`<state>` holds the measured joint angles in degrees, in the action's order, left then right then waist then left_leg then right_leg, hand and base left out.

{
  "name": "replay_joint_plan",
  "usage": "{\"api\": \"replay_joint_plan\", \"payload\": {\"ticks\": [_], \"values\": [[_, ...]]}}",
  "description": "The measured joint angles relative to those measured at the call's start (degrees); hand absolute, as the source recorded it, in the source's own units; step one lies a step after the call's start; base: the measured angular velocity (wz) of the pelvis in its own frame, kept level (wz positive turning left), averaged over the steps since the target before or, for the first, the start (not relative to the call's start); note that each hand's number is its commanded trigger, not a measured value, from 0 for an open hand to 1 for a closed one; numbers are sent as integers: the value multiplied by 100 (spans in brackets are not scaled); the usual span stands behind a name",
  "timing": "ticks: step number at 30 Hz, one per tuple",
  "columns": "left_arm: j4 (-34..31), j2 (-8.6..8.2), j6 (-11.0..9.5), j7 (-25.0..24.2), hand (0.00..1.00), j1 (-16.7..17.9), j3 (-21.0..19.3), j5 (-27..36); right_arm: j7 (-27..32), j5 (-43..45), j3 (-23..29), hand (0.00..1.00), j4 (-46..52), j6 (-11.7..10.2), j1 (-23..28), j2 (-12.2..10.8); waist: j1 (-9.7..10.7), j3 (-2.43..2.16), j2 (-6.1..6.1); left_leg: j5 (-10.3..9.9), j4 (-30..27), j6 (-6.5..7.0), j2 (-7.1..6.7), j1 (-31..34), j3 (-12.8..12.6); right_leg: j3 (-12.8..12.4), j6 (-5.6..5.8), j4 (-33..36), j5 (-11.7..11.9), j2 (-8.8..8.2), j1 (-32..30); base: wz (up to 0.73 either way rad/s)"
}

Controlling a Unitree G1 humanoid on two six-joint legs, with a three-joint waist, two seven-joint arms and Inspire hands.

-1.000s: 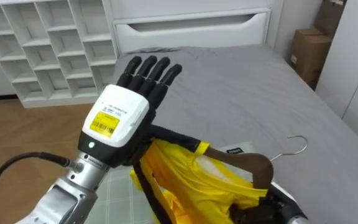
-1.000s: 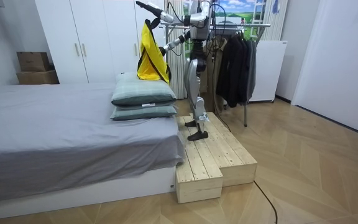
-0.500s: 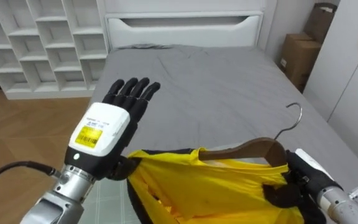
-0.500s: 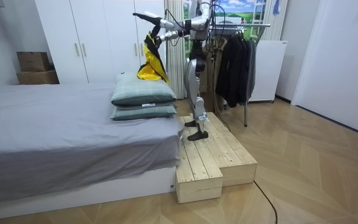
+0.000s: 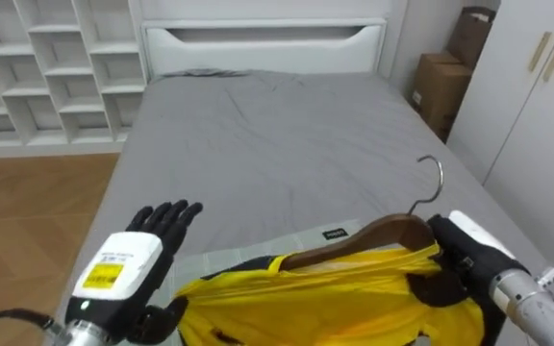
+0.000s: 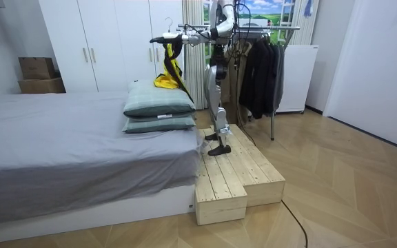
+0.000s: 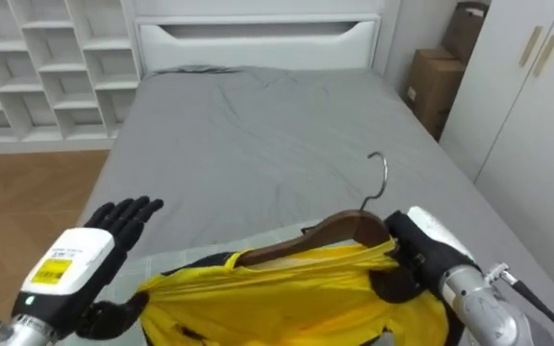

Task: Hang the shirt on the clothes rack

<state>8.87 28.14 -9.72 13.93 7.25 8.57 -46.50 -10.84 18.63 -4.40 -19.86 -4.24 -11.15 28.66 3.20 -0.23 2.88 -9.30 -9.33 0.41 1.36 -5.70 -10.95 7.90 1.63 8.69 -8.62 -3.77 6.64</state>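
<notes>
Robot: stood on a wooden step [image 6: 236, 172] at the pillow end of the bed [image 5: 277, 135], with a clothes rack [image 6: 267, 29] of dark clothes just behind it and both arms stretched toward the room view's left.
Left hand [image 5: 128, 269]: low at the left of the eye views, back of the hand facing the camera, fingers [image 5: 166, 216] straight and pointing up over the bed, gripping nothing; its thumb lay right by the garment's left end, and contact could not be judged.
Right hand [image 5: 460, 261]: low at the right, dark fingers clenched round the right end of the hanger [image 5: 354, 247] and the cloth over it.
Hanger: brown wood, held roughly level by the right hand, its metal hook [image 5: 436, 178] standing upward.
Yellow garment [image 5: 325, 303]: draped over the hanger, bunched and hanging below it, in the air above the stacked pillows [image 6: 158, 103].
Bed: grey cover, white headboard at the far end.
Surroundings: white shelf unit [image 5: 37, 67] left of the bed, cardboard boxes [image 5: 445, 77] and a white wardrobe [image 5: 546, 96] to the right.
</notes>
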Motion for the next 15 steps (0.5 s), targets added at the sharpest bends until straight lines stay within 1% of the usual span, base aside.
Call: {"api": "replay_joint_plan", "payload": {"ticks": [1, 2, 3, 5, 6, 8, 10, 11, 13, 14, 15], "values": [[231, -88, 87, -42, 0, 59, -171, 4, 5, 17, 217, 100, 45, 14, 0, 6, -13, 3, 9, 0, 0, 0, -1, -6, -1, 0, -1, 0, 1, 0, 11, 0], [365, -115, 119, -44, 0, 97, -243, 6, 7, 17, 307, 100, 74, 18, 1, 14, -13, 5, 14, 0, 0, 0, -2, -12, -4, 6, -1, 1, 2, -1, 20, 0], [640, -139, 174, -45, 0, 187, -359, 7, 20, 14, 439, 100, 123, 18, 2, 39, -6, 7, 20, -1, 4, 0, -1, -36, -3, 7, -1, 0, 2, 0, 39, 0], [1182, -254, 313, -61, 0, 314, -416, 3, 23, 9, 657, 100, 151, 19, 8, 113, -17, 7, 21, -3, 39, -2, -1, -84, -1, 9, -1, 1, 2, 3, 67, 0], [1284, -293, 341, -62, 0, 349, -417, 3, 24, 6, 712, 100, 151, 19, 8, 114, -22, 7, 21, -3, 66, -2, -1, -94, -1, 7, -1, 1, 2, 7, 65, 0], [1568, -474, 388, -61, 0, 486, -417, 10, 50, 4, 843, 100, 151, 55, 8, 113, -47, 14, 34, -3, 75, -2, 0, -89, -1, 4, -3, 15, 3, 10, 22, 0], [1720, -602, 405, -61, 0, 582, -416, 108, 72, -24, 846, 100, 154, 64, 8, 113, -50, 18, 50, -5, 84, -2, 0, -87, -3, 3, -3, 4, 2, 11, 5, 0], [1767, -633, 403, -61, 0, 609, -416, 150, 72, -34, 846, 100, 155, 65, 11, 113, -51, 19, 57, -5, 90, -2, 0, -80, -6, 1, -3, 1, 2, 12, -5, -3], [2124, -787, 431, -58, 0, 619, -448, 377, 75, -31, 870, 100, 233, 80, 39, 113, -63, 14, 68, -3, 102, -2, -1, -47, -26, -29, -3, 10, 3, 18, -63, -6], [2220, -824, 438, -58, 0, 620, -469, 419, 79, -31, 884, 100, 268, 81, 68, 113, -68, 13, 70, -2, 103, -2, 0, -47, -39, -38, -4, 9, 3, 19, -67, -9], [2382, -909, 452, -58, 0, 631, -547, 459, 117, -32, 914, 100, 302, 82, 131, 113, -112, 7, 80, -3, 106, -2, 3, -61, -68, -60, -5, 7, 4, 22, -65, -10]]}}
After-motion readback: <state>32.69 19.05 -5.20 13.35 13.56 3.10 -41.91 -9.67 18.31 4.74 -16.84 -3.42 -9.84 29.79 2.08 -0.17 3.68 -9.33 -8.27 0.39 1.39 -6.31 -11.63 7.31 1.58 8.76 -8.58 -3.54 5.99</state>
